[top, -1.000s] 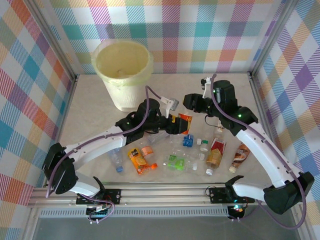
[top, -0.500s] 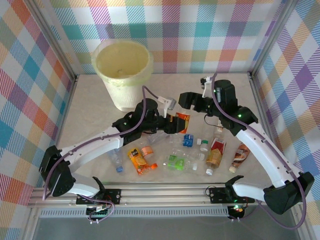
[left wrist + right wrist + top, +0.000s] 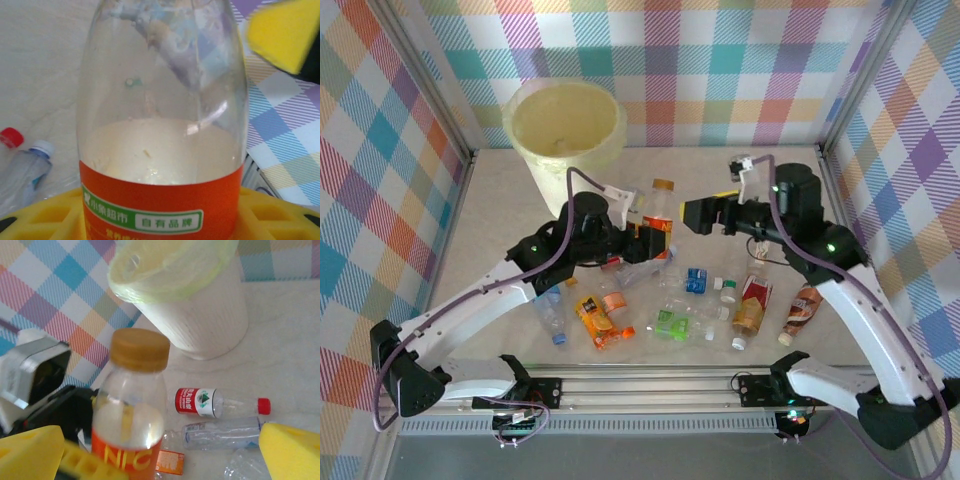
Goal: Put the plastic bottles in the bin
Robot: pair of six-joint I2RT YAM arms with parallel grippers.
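- The left gripper (image 3: 651, 238) has its jaws clamped on the orange label of the held bottle (image 3: 661, 212). In the left wrist view, the yellow fingers (image 3: 36, 218) press in from both sides of the label.
- The held bottle stands upright above the table (image 3: 770, 165), just beside the bin (image 3: 548, 180) on its right-hand side. It is outside the rim, with its brown cap uppermost.
- It is clear above the label, and it is empty; the pale inside of the label's far side shows just over the label's top edge.
- The right gripper (image 3: 693, 214) hangs on the side of the held bottle away from the bin, with its jaws spread apart and pointing at the bottle.
- In the right wrist view one yellow finger (image 3: 31, 452) sits close against the bottle's lower part. I cannot quite tell whether it touches.
- The bin stands upright and open at the back of the table.
- The loose bottles (image 3: 595, 320) lie scattered on the table in front of the bin and off to its right, well clear of it.
- Among them, a red-labelled bottle (image 3: 199, 402) with a red cap lies on its side nearest the bin's base, and a clear bottle (image 3: 220, 433) lies just beyond it.
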